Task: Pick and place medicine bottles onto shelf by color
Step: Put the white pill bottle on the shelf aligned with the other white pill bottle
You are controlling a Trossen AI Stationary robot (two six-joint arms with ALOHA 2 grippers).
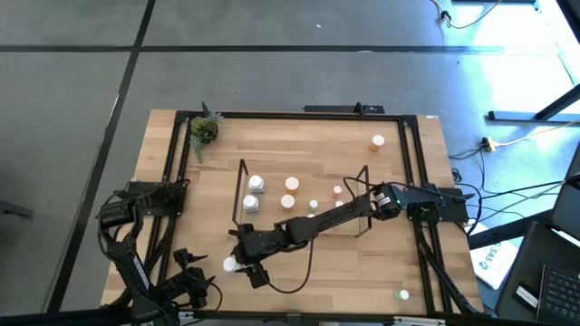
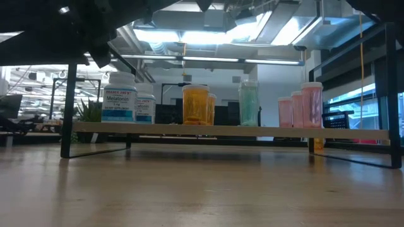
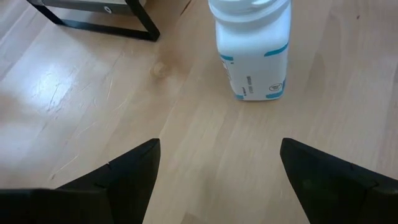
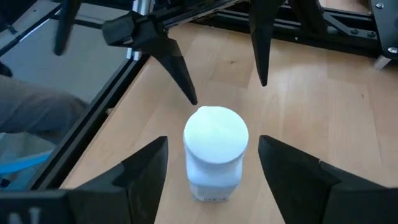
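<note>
A white medicine bottle (image 4: 214, 155) with a white cap stands upright on the table near its front edge (image 1: 230, 264). My right gripper (image 4: 212, 140) is open, one finger on each side of this bottle with a gap at both sides. My left gripper (image 3: 219, 146) is also open. It faces the same bottle (image 3: 252, 56) from the left, a little short of it. The shelf (image 2: 221, 130) stands mid-table. White (image 2: 119, 98), orange (image 2: 196, 104), teal (image 2: 249, 103) and pink (image 2: 303, 104) bottles stand upright on it in groups.
An orange bottle (image 1: 377, 141) stands on the table at the far right. A small bottle (image 1: 402, 294) stands at the near right corner. A potted plant (image 1: 203, 129) sits in the far left corner. A black frame (image 1: 172, 181) edges the table. My right arm reaches across the shelf's front.
</note>
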